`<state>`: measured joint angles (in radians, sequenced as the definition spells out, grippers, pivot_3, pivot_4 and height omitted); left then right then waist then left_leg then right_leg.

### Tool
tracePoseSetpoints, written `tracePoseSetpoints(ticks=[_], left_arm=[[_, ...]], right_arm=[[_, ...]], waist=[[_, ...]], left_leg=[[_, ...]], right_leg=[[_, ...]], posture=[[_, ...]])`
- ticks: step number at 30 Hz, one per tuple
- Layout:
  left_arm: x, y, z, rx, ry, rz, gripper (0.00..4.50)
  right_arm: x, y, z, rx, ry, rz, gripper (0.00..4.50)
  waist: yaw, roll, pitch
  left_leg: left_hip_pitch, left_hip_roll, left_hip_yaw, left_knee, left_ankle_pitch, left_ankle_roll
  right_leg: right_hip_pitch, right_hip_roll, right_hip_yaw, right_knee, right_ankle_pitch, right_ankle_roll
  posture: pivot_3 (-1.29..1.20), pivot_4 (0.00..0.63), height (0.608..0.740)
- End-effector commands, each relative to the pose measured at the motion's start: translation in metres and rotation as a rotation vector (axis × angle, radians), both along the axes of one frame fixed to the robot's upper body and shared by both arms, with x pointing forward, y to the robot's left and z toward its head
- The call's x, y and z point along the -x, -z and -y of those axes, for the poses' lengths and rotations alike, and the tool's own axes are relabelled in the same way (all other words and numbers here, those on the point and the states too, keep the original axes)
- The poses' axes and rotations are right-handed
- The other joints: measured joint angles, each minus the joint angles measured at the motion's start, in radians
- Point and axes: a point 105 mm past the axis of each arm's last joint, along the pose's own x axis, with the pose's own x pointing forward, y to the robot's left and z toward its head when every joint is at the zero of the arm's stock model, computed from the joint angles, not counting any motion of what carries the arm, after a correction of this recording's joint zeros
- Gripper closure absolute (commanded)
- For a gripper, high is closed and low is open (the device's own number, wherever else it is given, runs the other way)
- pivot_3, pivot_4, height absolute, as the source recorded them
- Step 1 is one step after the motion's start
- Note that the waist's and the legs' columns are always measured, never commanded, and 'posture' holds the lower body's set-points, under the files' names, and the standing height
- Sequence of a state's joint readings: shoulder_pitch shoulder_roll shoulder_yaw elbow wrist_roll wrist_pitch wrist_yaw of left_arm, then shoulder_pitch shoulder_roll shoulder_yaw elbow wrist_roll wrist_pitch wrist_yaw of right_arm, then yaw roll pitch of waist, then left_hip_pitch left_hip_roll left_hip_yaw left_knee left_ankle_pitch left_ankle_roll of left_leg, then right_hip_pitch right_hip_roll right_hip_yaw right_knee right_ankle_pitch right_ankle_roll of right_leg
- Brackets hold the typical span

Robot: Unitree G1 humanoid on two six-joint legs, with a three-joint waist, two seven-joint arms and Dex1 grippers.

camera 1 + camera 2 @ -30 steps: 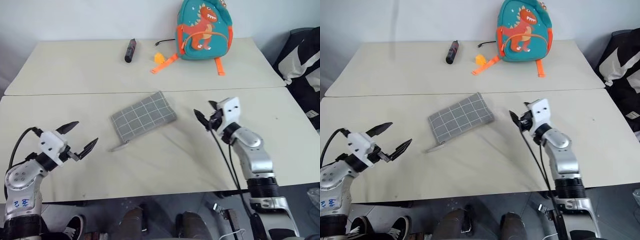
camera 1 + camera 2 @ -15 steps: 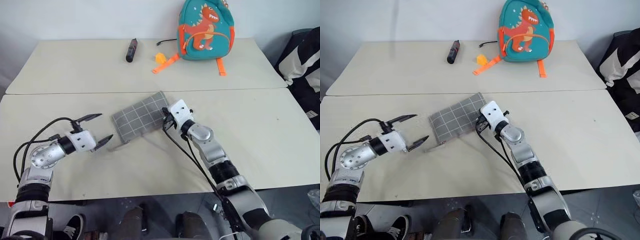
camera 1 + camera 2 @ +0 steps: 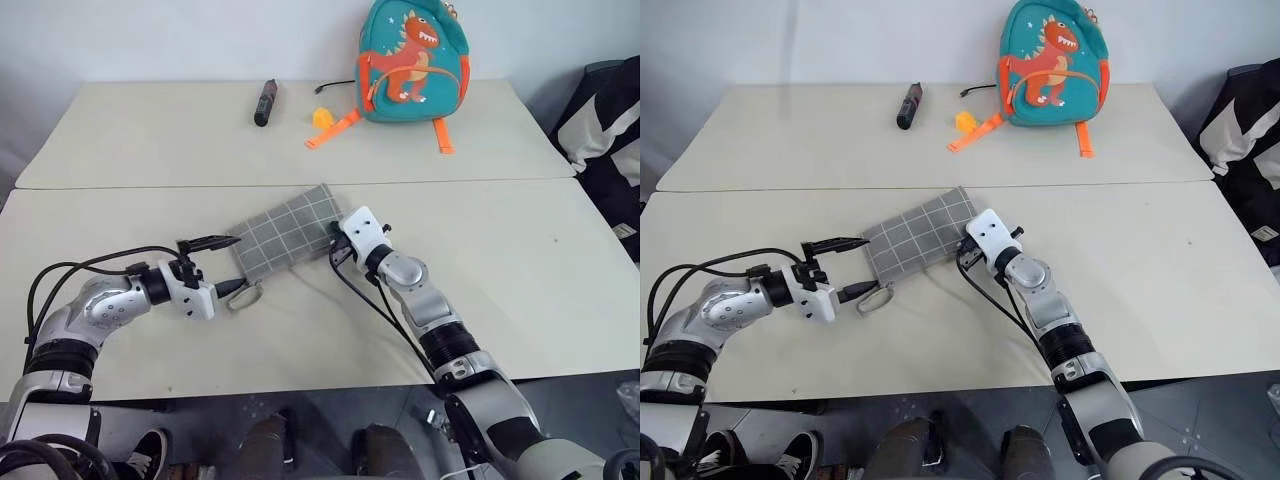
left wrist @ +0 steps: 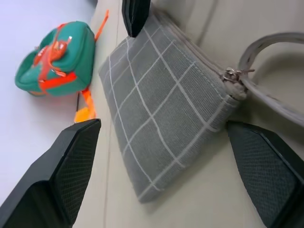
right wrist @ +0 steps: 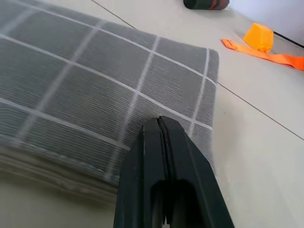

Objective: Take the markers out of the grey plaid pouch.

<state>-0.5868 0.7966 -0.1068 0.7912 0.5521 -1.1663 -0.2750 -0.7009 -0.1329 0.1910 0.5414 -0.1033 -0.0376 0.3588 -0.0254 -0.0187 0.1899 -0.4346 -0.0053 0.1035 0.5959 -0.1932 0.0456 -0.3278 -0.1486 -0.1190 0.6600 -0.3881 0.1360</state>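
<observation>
Both grippers moved in: right gripper (image 3: 335, 240) pinched on grey plaid pouch (image 3: 288, 232), left gripper (image 3: 227, 267) wide open beside it.

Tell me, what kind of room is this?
Probably a plain indoor workroom: two pale tables pushed together by a blank wall, holding school-type things, a teal dinosaur backpack and a grey plaid pouch.

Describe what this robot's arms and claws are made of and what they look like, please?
Both arms are built of rounded silver-grey metal segments with black rings at the joints. Each ends in a white block carrying a claw of two pointed black fingers, the left claw and the right claw. The finger pads have a fine mesh-like texture. Loose black cables loop along each forearm.
</observation>
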Motion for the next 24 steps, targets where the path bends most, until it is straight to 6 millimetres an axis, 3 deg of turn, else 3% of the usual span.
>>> tracePoseSetpoints(ticks=[1, 7, 13, 17, 24], left_arm=[[-0.004, 0.024, -0.001, -0.043, -0.045, -0.069, 0.0], [-0.007, 0.026, 0.01, -0.007, -0.03, -0.073, 0.0], [0.002, 0.039, 0.0, -0.034, -0.025, -0.156, 0.0], [0.011, 0.05, 0.011, -0.004, 0.024, -0.25, 0.84], [0.014, 0.055, 0.024, -0.006, 0.063, -0.299, 3.11]], right_arm=[[0.002, -0.012, 0.0, -0.024, -0.013, 0.032, 4.48], [0.004, -0.013, -0.002, -0.025, -0.029, 0.032, 4.48], [0.005, -0.012, 0.001, -0.031, -0.025, 0.025, 4.48], [0.005, -0.013, 0.001, -0.03, -0.028, 0.027, 4.5], [0.005, -0.015, 0.001, -0.033, -0.03, 0.028, 4.5]], waist=[[0.0, 0.001, -0.001], [0.0, 0.001, -0.001], [-0.004, 0.001, -0.001], [-0.007, 0.002, -0.001], [-0.003, 0.003, -0.002]], left_leg=[[0.001, 0.0, 0.0, 0.0, 0.0, 0.0], [0.003, 0.0, 0.0, 0.0, 0.0, 0.0], [0.004, 0.0, 0.0, 0.0, 0.0, 0.0], [0.005, 0.0, 0.001, -0.002, 0.0, 0.0], [0.006, 0.0, 0.001, -0.002, 0.0, 0.0]], right_leg=[[0.0, 0.0, 0.0, 0.0, 0.0, 0.0], [0.002, 0.0, 0.0, 0.0, 0.0, 0.0], [0.003, 0.0, 0.0, 0.0, 0.0, 0.0], [0.003, 0.0, 0.0, 0.0, 0.0, 0.0], [0.005, -0.001, 0.0, -0.001, 0.0, 0.0]], posture=[[0.0, 0.15, 0.74], [0.0, 0.15, 0.74], [0.0, 0.15, 0.74], [0.0, 0.15, 0.74], [0.0, 0.15, 0.74]])
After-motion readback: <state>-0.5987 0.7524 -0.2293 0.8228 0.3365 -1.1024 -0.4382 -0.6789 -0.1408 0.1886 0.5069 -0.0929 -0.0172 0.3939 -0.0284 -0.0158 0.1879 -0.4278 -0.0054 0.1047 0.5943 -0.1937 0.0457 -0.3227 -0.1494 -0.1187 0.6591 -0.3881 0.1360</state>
